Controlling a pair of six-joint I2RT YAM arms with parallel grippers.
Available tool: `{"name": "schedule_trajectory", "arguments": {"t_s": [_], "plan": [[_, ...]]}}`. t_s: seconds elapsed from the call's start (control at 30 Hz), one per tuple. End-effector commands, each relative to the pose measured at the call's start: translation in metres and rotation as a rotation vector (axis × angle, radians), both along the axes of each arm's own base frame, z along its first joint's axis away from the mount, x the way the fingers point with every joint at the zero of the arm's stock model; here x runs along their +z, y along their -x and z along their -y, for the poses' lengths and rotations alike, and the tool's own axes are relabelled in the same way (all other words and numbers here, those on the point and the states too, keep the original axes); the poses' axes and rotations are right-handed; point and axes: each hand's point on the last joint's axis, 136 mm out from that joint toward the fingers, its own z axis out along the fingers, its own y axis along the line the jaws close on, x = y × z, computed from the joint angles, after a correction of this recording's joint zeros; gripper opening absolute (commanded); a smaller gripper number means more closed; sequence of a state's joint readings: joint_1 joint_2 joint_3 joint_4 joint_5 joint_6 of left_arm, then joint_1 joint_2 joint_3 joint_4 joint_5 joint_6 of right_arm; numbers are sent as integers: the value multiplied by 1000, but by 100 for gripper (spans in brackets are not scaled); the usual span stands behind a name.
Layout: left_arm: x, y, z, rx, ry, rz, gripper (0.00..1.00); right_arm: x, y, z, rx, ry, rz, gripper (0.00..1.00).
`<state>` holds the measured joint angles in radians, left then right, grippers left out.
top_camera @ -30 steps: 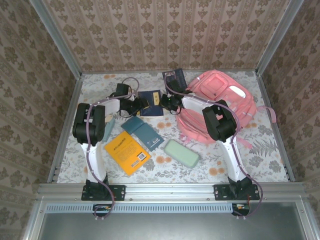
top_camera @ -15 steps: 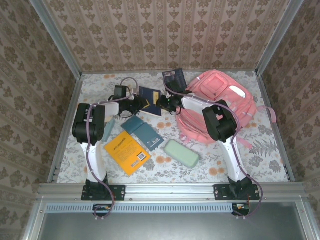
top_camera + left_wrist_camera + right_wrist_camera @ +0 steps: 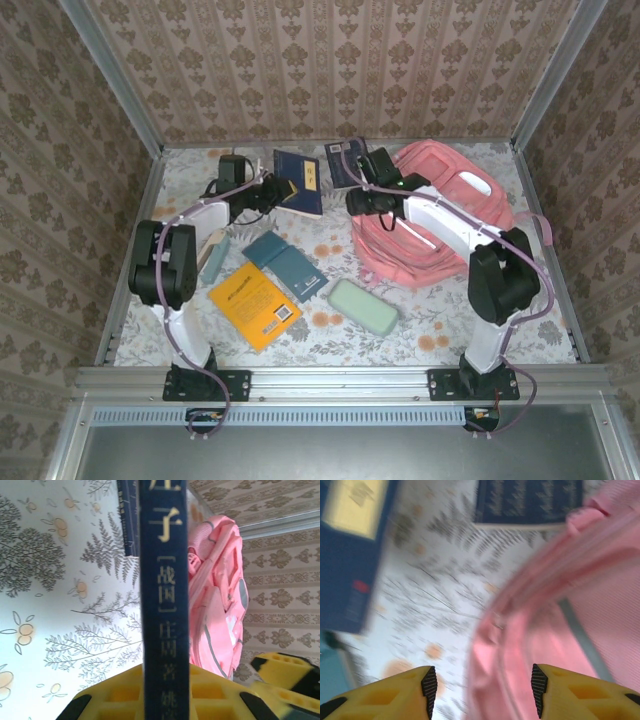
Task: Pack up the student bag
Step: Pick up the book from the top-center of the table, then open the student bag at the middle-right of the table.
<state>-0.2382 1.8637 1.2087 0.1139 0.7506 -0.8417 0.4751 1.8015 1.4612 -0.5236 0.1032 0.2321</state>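
Observation:
The student bag point(image 3: 445, 205), a big pink backpack, lies at the back right of the table. My left gripper point(image 3: 270, 192) is shut on a dark blue book point(image 3: 300, 180), held off the table to the left of the bag. In the left wrist view the book's spine point(image 3: 165, 605) stands between the yellow jaws, with the bag point(image 3: 215, 610) behind it. My right gripper point(image 3: 365, 197) is open over the bag's left edge. In the right wrist view the pink rim point(image 3: 520, 645) lies below and between its fingertips point(image 3: 429, 690).
A second dark blue book point(image 3: 348, 163) lies at the back next to the bag. Toward the front lie a teal book point(image 3: 285, 262), an orange book point(image 3: 255, 305) and a pale green case point(image 3: 362, 305). Papered walls close in three sides of the table.
My left gripper closed on the dark blue book and lifted it. My right gripper let go of that book, opened and swung over to the bag's edge.

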Motion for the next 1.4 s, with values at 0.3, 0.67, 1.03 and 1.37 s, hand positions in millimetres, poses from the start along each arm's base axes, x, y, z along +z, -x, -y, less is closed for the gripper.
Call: {"name": "schedule_trajectory", "arguments": {"t_s": [0.3, 0.67, 1.03, 1.37], "plan": [[29, 29, 8, -24, -12, 72, 0, -67, 52, 71, 152, 505, -163, 63], [34, 49, 10, -45, -37, 98, 0, -112, 57, 82, 154, 588, -256, 30], [43, 55, 6, -47, -52, 133, 0, -20, 40, 17, 149, 186, -137, 0], [60, 52, 10, -4, -9, 155, 0, 71, 9, -25, 134, -113, -49, 0]]}}
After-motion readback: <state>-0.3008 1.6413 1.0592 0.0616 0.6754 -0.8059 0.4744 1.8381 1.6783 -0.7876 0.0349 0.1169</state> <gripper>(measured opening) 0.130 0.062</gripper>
